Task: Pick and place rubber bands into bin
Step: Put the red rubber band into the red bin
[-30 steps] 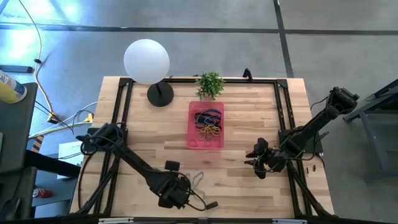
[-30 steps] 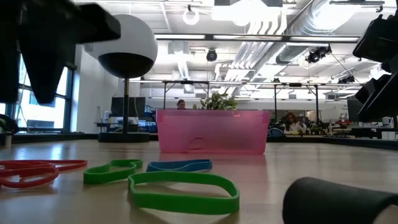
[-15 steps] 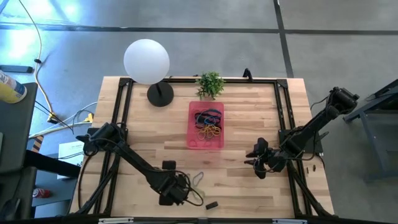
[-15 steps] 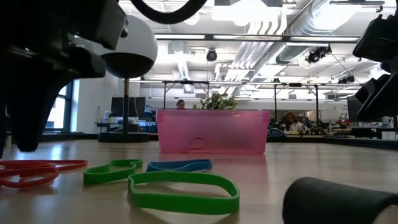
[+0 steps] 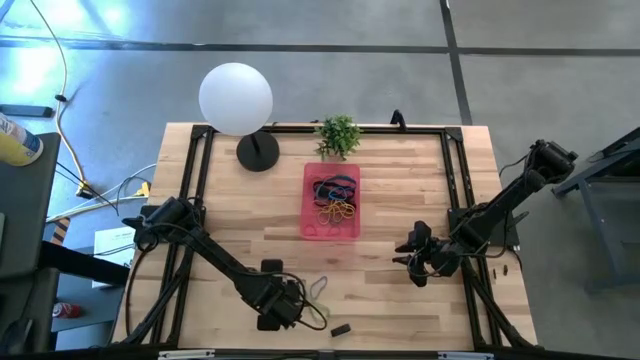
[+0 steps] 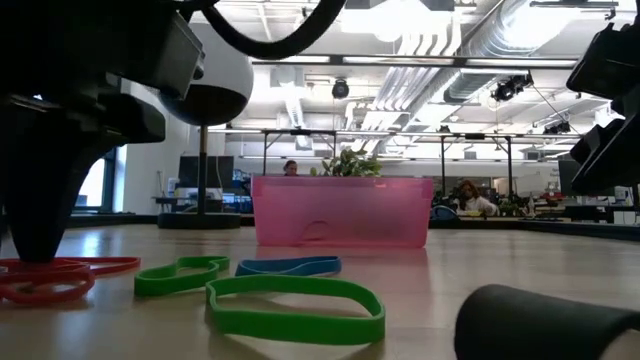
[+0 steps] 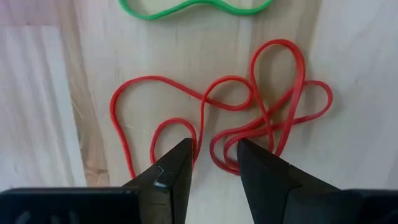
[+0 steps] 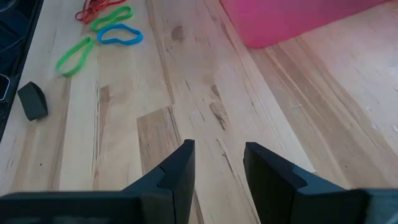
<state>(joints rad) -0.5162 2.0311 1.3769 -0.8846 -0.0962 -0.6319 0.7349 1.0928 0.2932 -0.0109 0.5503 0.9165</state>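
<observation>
Red rubber bands (image 7: pixel 249 118) lie tangled in loops flat on the tabletop (image 5: pixel 400 190), directly under the left pincer (image 7: pixel 214 163). In the left wrist view its two dark fingers stand a little apart with bare wood between the tips, one tip over a red loop and the other just beside a neighbouring strand; nothing is clamped between them, so the left pincer is open. In the low view the same pincer (image 6: pixel 40 215) reaches down to the red bands (image 6: pixel 55 278) near the tabletop's front edge, and whether it touches them cannot be told.

Close by, on the side toward the right arm, lie two green bands (image 6: pixel 295 310) and a blue band (image 6: pixel 288 266), all loose on the wood. A small black block (image 5: pixel 340 329) sits beside them near the front edge.

The pink bin (image 5: pixel 331 202) stands at the middle of the tabletop toward the back edge, well apart from the left pincer, and already holds a heap of dark, blue and yellow bands (image 5: pixel 334 198). A small potted plant (image 5: pixel 338 134) and a white globe lamp (image 5: pixel 236 98) stand at the back edge.

The right pincer (image 8: pixel 216 163) hovers above bare wood near the right edge, its fingers parted and empty, well away from the loose bands.
</observation>
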